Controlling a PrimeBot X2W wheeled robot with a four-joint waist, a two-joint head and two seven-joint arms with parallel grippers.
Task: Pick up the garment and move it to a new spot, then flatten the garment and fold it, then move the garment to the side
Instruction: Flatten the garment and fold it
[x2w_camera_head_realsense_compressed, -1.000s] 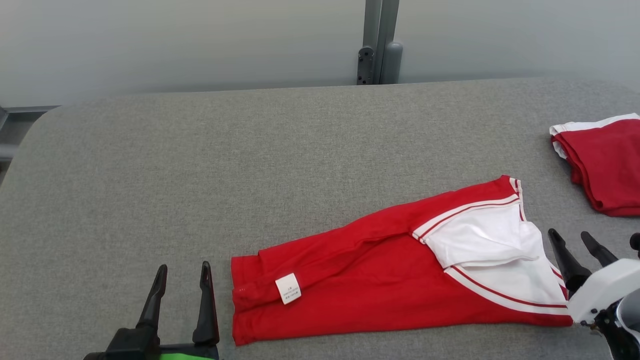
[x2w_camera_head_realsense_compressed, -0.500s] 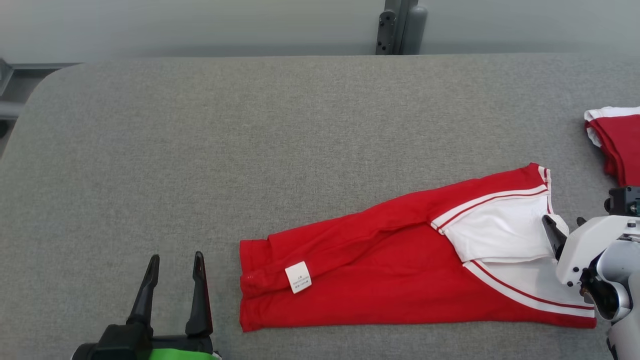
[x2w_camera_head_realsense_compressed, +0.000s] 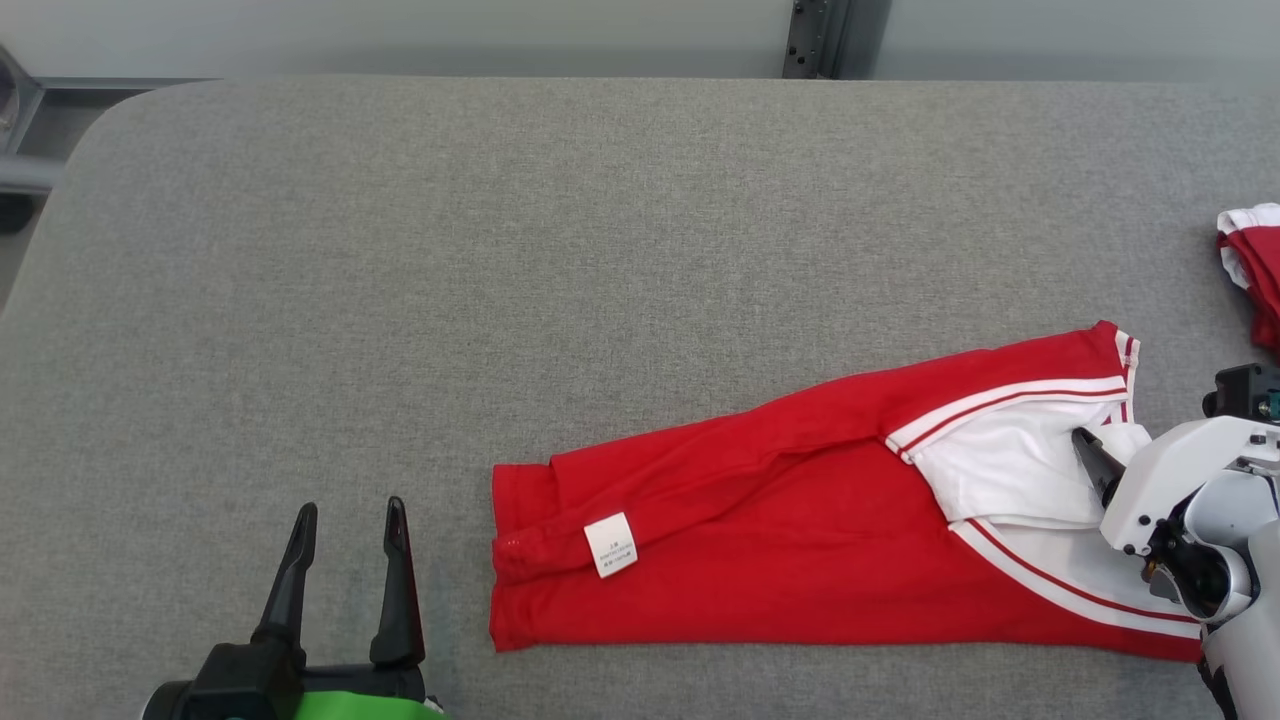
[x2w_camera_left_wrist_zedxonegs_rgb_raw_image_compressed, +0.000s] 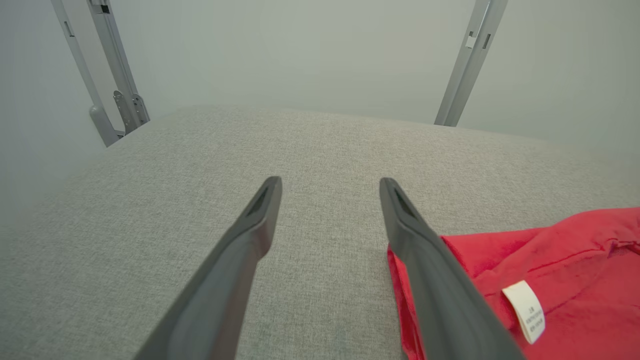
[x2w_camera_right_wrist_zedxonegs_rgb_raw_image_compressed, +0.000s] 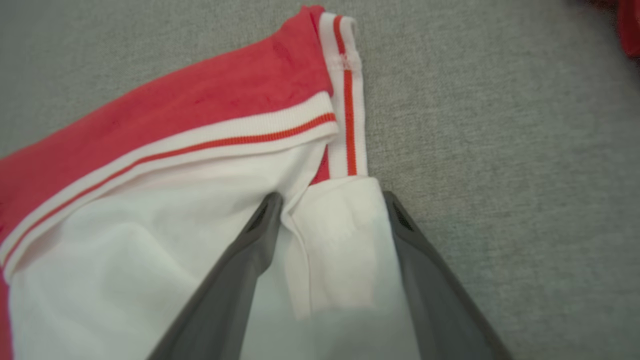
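Left end effector (x2w_camera_head_realsense_compressed: 350, 505) fingers spread wide, right end effector (x2w_camera_right_wrist_zedxonegs_rgb_raw_image_compressed: 332, 200) (tilted downward) likewise.

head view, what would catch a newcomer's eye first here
The bright red garment with white sleeves, lying in a long strip across the near right of the grey table. Next, the right gripper at its sleeve end, open fingers straddling a fold of white fabric, while the left gripper stands open near the hem. A second red garment peeks in at the right edge.

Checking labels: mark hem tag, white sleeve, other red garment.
hem tag (x2w_camera_head_realsense_compressed: 610, 545), head view, middle of the label.
white sleeve (x2w_camera_right_wrist_zedxonegs_rgb_raw_image_compressed: 340, 240), right wrist view, fold between the jaws.
other red garment (x2w_camera_head_realsense_compressed: 1266, 285), head view, its red part.
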